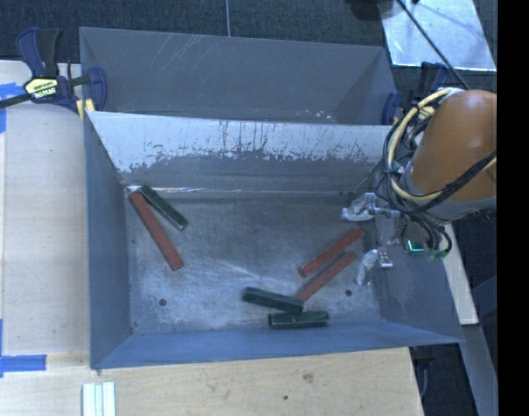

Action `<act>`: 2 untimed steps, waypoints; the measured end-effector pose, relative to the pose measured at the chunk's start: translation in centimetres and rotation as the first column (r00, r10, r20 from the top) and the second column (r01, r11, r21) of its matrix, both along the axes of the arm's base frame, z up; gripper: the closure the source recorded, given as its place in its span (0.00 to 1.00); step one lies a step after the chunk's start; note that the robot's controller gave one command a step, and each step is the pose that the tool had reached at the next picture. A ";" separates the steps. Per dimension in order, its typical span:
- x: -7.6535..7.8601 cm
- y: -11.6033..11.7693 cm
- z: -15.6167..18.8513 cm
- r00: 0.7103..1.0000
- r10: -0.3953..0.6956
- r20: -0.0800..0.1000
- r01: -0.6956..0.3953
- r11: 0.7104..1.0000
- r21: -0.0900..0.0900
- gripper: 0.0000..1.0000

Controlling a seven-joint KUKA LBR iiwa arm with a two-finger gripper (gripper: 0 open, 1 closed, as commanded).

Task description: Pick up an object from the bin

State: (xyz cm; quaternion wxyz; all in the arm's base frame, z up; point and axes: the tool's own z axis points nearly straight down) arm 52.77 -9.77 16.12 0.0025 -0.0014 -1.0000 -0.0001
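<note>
- The likeliest target is a red-brown stick (334,251). It lies flat and slantwise on the floor of the bin (247,146), close to the right wall, with its upper end pointing toward the back right corner.
- A second red-brown stick (323,278) lies just beside it on the front side, almost parallel. The two look to be touching or nearly so.
- The gripper (368,235) is low in the bin at the upper end of the first stick. Its fingers (362,208) are spread wide, one toward the back wall and one toward the front, and nothing is clamped between them.
- That end of the stick appears to lie in the gap between the fingers. I cannot tell whether the tips have reached the floor.
- I judge this to be the reach-and-straddle step, with the grasp not yet made.
- The next move calls for closing squarely on the one stick without dragging its neighbour along, then lifting straight up, clear of the right wall.
- Farther out, two dark green sticks (273,300) (297,319) lie near the middle of the front edge.
- Well apart, in the back left corner, another red-brown stick (156,230) lies beside a short dark green stick (165,208).
- Above the gripper sits the arm's orange cover (451,141), ringed with cables (401,146).
</note>
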 end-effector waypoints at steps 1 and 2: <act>0.2 0.0 0.4 1.000 0.002 0.008 -0.002 1.000 -0.001 0.00; 0.3 1.5 -8.4 0.991 0.137 0.015 -0.137 0.991 -0.004 1.00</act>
